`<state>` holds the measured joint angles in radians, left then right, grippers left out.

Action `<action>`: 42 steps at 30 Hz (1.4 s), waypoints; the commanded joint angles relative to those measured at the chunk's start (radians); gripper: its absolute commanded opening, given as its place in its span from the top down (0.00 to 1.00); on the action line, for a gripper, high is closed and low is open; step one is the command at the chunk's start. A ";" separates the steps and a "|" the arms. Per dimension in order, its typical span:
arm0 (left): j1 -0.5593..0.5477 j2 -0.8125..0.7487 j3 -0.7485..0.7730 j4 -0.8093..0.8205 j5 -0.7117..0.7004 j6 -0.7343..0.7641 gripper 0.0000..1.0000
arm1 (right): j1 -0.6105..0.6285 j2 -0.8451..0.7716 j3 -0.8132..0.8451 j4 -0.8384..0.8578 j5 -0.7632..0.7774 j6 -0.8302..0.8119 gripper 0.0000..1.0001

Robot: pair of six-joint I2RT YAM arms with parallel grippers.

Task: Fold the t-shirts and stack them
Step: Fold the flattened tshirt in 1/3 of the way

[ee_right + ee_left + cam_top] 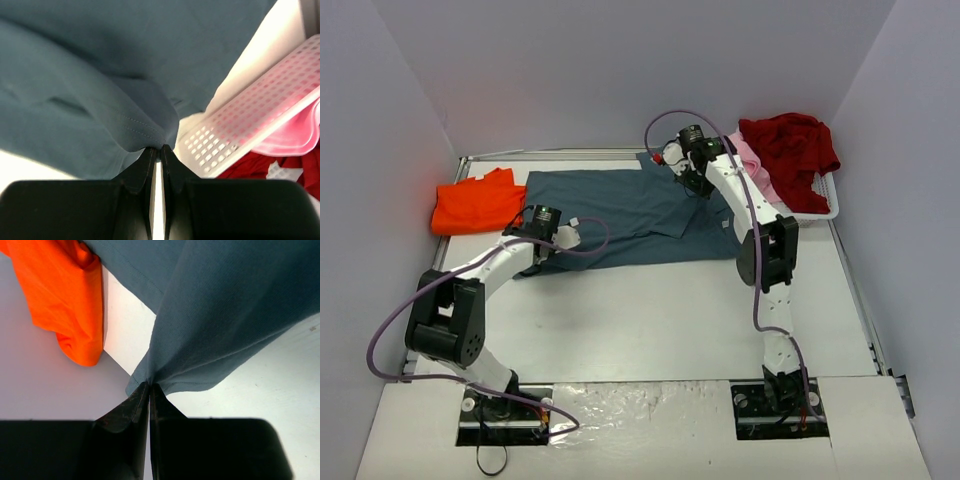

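Observation:
The slate blue-grey t-shirt (620,215) lies spread across the middle of the table. My left gripper (542,248) is shut on its near left corner, seen pinched in the left wrist view (149,384). My right gripper (692,178) is shut on a fold of the same shirt (90,95) near its far right side, pinched at the tips (156,149). The bright orange t-shirt (475,203) lies folded at the far left, also in the left wrist view (65,300). The dark red t-shirt (795,145) and the pale pink t-shirt (755,165) sit in the basket.
A white plastic basket (815,210) stands at the far right corner, close to my right gripper; its perforated wall shows in the right wrist view (250,115). Grey walls enclose the table on three sides. Purple cables loop off both arms.

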<state>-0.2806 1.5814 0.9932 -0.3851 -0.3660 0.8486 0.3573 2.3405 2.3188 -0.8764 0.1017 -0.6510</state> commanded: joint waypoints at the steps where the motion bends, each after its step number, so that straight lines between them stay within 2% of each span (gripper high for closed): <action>1: -0.008 -0.089 0.025 -0.023 -0.025 -0.028 0.98 | 0.014 -0.156 -0.065 -0.029 0.023 0.028 1.00; 10: -0.031 -0.230 -0.054 -0.015 -0.014 -0.110 0.98 | 0.045 -0.444 -0.330 -0.027 -0.019 0.077 1.00; 18: -0.032 -0.372 -0.110 -0.064 0.122 -0.226 0.98 | 0.057 -0.684 -0.536 -0.029 -0.073 0.128 1.00; 25: -0.034 -0.458 -0.130 -0.121 0.191 -0.207 0.98 | 0.068 -0.855 -0.720 -0.029 -0.092 0.146 1.00; 34: -0.034 -0.485 -0.163 -0.146 0.197 -0.168 0.98 | 0.078 -0.968 -0.880 -0.039 -0.137 0.154 1.00; 42: -0.034 -0.474 -0.232 -0.130 0.185 -0.138 0.98 | 0.077 -0.992 -0.963 -0.042 -0.151 0.168 1.00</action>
<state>-0.3115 1.1206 0.7715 -0.5026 -0.1738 0.6827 0.4274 1.3796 1.3827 -0.8894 -0.0360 -0.4992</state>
